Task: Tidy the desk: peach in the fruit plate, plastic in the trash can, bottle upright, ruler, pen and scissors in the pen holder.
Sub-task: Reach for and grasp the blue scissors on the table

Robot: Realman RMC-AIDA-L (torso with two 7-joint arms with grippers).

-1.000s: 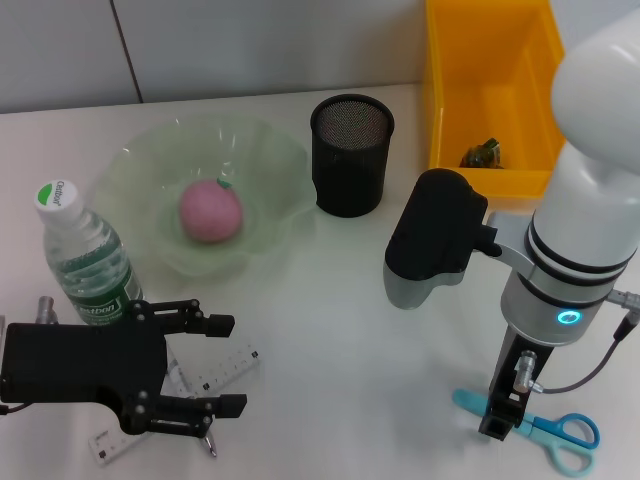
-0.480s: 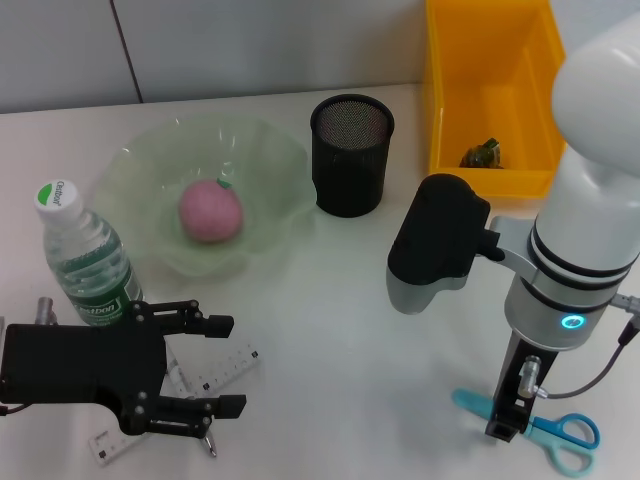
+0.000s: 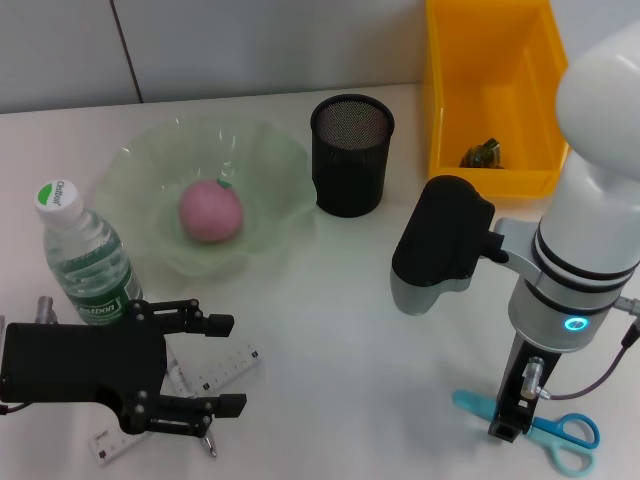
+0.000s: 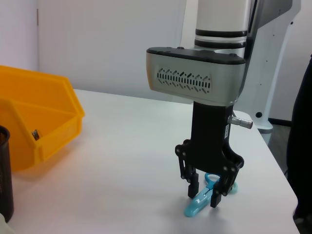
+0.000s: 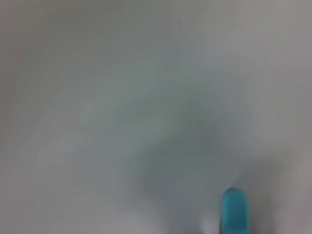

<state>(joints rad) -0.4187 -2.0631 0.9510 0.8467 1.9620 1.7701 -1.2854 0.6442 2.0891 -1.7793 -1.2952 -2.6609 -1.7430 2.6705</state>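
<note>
Scissors lie flat on the desk in the lower right of the head view, with the blue loop handles toward the right edge and the covered blades pointing left. The right gripper stands straight down over the middle of them. In the left wrist view its two fingers are a little apart, one on each side of the blue blade cover, with the tips right at the desk. So the step in hand looks like picking up the scissors. The fingers have closed on the blades cover and next need to lift and carry the scissors up and left to the pen holder, the black mesh cup in the upper middle. The big grey joint of the right arm sits between the scissors and the cup, so the lift should go high enough to clear the cup's rim. The peach is already in the fruit plate, and the bottle stands upright at the left. The trash can in the upper right has a small dark scrap inside. The left gripper hangs above the desk at the lower left with its fingers wide apart, over the ruler and the pen.
</note>
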